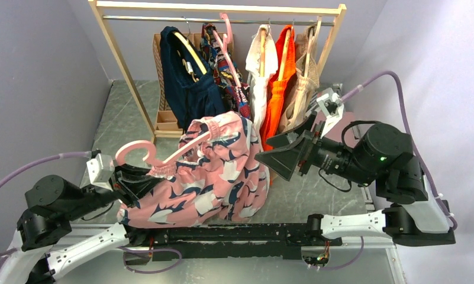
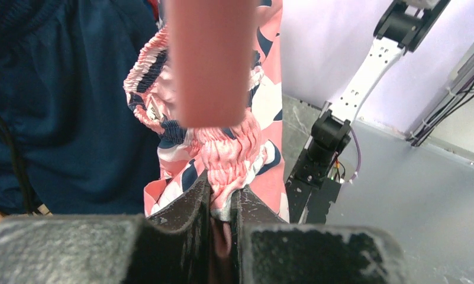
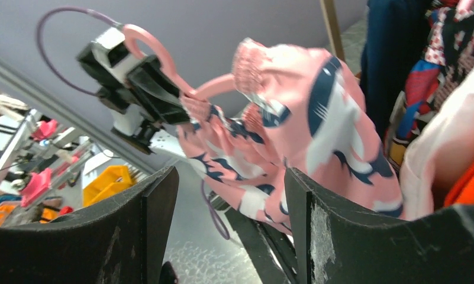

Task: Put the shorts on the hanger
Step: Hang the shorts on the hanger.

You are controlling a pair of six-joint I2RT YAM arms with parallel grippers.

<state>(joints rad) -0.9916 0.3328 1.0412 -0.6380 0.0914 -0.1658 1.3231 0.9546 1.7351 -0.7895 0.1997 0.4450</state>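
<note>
The pink shorts [image 1: 219, 171] with navy and white print hang in the air from the pale-pink hanger [image 1: 163, 157], their gathered waistband bunched along its arm. My left gripper [image 1: 126, 180] is shut on the hanger just below its hook, with the waistband pinched in too; the left wrist view shows the jaws [image 2: 222, 198] closed on gathered fabric [image 2: 228, 154] and a pink piece. My right gripper [image 1: 277, 158] is open and empty, just right of the shorts. In the right wrist view [image 3: 228, 177] the shorts [image 3: 305, 118] and hanger hook [image 3: 145, 41] lie ahead.
A wooden clothes rack [image 1: 222, 8] stands behind, holding a navy garment [image 1: 184, 83], a multicolour patterned garment [image 1: 225, 68], white [image 1: 261, 77], orange [image 1: 279, 89] and beige [image 1: 302, 89] clothes. A wooden box [image 1: 166, 121] sits under it. Purple walls close both sides.
</note>
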